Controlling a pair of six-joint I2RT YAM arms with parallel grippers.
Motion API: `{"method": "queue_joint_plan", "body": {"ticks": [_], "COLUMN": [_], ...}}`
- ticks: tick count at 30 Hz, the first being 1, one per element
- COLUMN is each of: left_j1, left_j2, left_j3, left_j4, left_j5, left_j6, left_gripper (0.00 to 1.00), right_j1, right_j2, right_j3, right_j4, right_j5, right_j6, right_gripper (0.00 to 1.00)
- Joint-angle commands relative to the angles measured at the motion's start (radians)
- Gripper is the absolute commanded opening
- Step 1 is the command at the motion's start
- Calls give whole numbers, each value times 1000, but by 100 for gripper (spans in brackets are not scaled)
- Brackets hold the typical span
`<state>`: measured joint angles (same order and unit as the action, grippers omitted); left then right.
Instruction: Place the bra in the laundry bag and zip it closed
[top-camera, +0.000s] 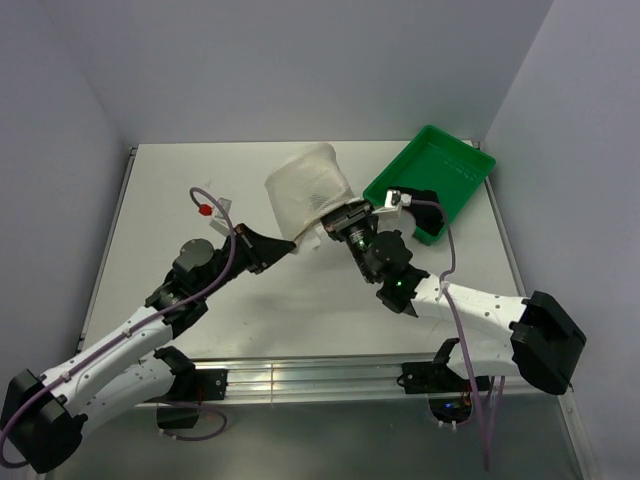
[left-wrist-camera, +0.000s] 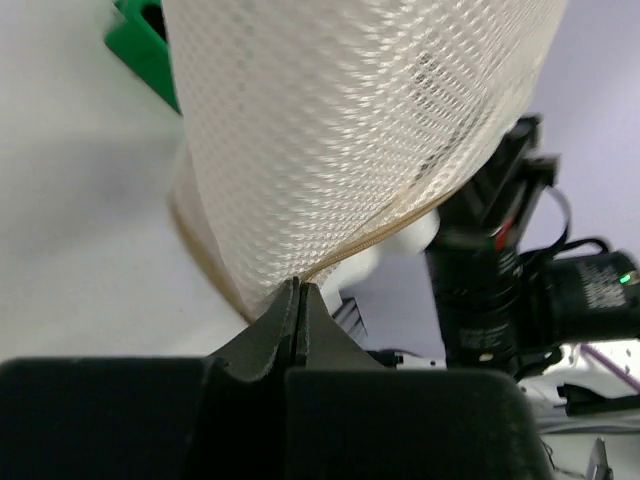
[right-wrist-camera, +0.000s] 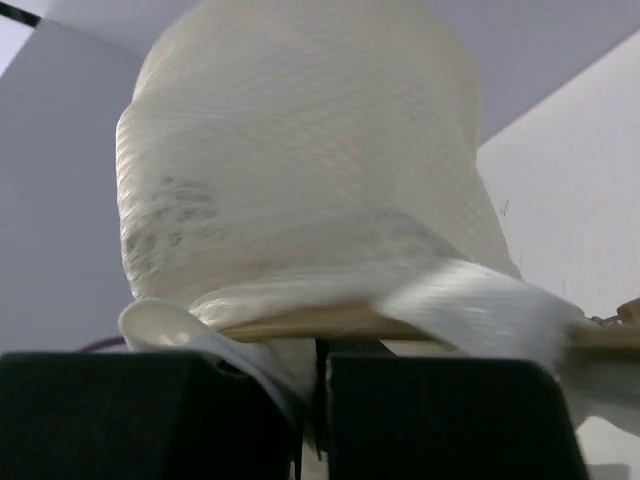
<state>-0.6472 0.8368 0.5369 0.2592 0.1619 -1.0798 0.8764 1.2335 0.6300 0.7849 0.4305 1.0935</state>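
The laundry bag (top-camera: 305, 190), a white mesh drum, hangs in the air between both grippers above the table's middle. My left gripper (top-camera: 292, 244) is shut on the bag's lower left edge, its tips (left-wrist-camera: 298, 290) pinching the mesh right at the tan zip rim (left-wrist-camera: 372, 232). My right gripper (top-camera: 337, 222) is shut on the lower right edge, with mesh squeezed in the narrow slit (right-wrist-camera: 318, 352) below the tan rim (right-wrist-camera: 320, 322). The bag (right-wrist-camera: 300, 170) looks empty. Faint dark smudges (right-wrist-camera: 160, 215) show through the mesh. The bra itself lies in the green tray.
A green plastic tray (top-camera: 470, 160) lies at the back right, just behind the right wrist, and its corner (left-wrist-camera: 140, 50) shows in the left wrist view. White table (top-camera: 180, 190) with walls close on three sides. A purple cable loop with a red bead (top-camera: 204, 210) stands over the left arm.
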Motion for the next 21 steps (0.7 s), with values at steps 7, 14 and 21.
{"method": "queue_joint_plan", "body": {"ticks": [7,14,21], "left_j1": [-184,-193,-189], "left_j2": [110,55,-87], "left_j3": [84,20,-40], "left_j4": [115,132,-1], "left_j5": [73,102,-11], "left_j6": [-78,-147,-155], "left_gripper": [0,0,0], "right_j1": [-7,49,58], "right_j2": [127,141,138], "right_j3": [154,162,131], "right_j4": [-81,-353,-637], "right_j5": [274,398,507], "right_j6": [-98,-162,-142], "right_gripper": [0,0,0]}}
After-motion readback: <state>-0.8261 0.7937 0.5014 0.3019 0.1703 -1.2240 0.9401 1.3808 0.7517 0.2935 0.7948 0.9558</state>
